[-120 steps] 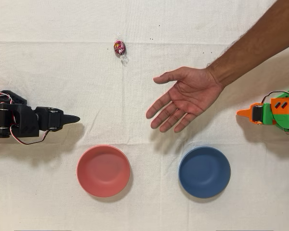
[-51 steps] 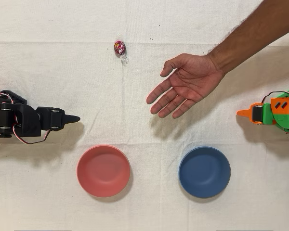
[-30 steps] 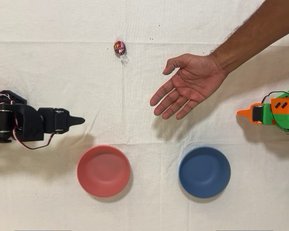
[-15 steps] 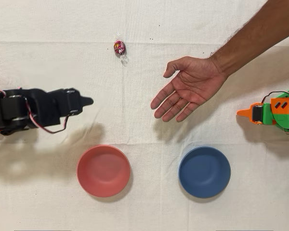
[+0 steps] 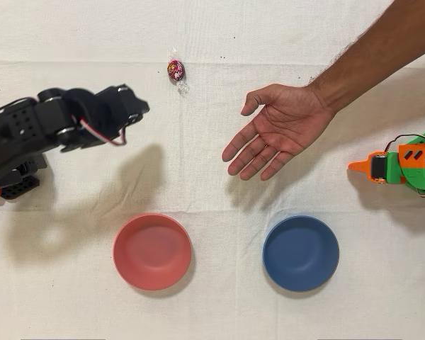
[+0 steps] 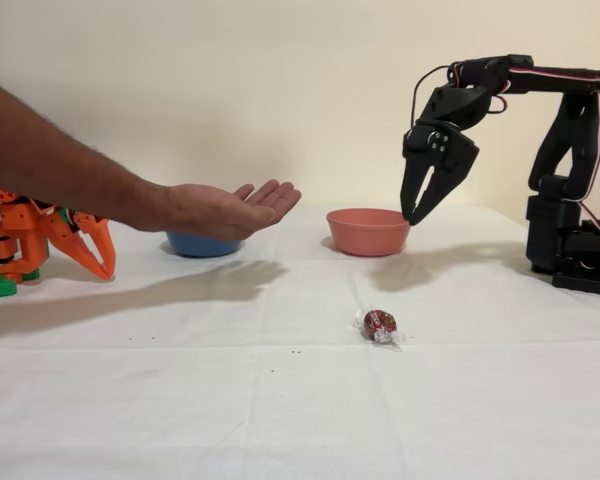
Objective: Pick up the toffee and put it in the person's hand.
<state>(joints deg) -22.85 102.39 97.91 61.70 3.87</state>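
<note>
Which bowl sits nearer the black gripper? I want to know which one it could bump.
The pink bowl: in the overhead view it lies below the gripper, on the black arm's side. The blue bowl sits farther right, under the person's hand.

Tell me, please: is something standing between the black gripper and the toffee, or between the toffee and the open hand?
Nothing visible. Bare cloth separates the gripper, raised and closed, from the toffee, and the toffee from the hand. Both bowls sit aside.
</note>
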